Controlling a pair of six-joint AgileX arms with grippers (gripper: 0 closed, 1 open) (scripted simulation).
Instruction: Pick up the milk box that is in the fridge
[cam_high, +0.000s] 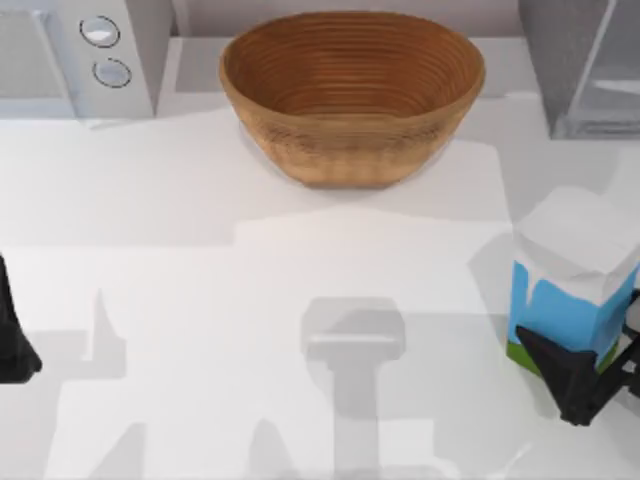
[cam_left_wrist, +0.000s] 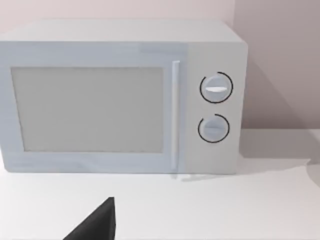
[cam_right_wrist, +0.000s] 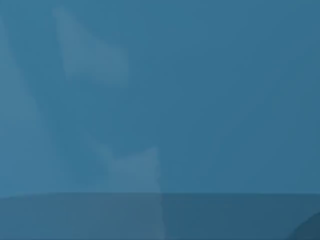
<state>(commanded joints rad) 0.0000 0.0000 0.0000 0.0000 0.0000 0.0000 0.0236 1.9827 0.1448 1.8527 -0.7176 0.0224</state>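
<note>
While the left claw (cam_high: 15, 345) sat parked at the table's (cam_high: 250, 280) left edge, fingers not readable, the right claw (cam_high: 585, 385) was clamped on the milk box (cam_high: 575, 285) w/ fingers at its base, near the right edge, in front of the fridge (cam_high: 580, 65).

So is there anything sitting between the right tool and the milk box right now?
Nothing visible does. In the top view the right tool is already at the base of the milk box, its dark fingers against the carton's lower edge at the table's right side. The bowl stands well away, farther back.
</note>
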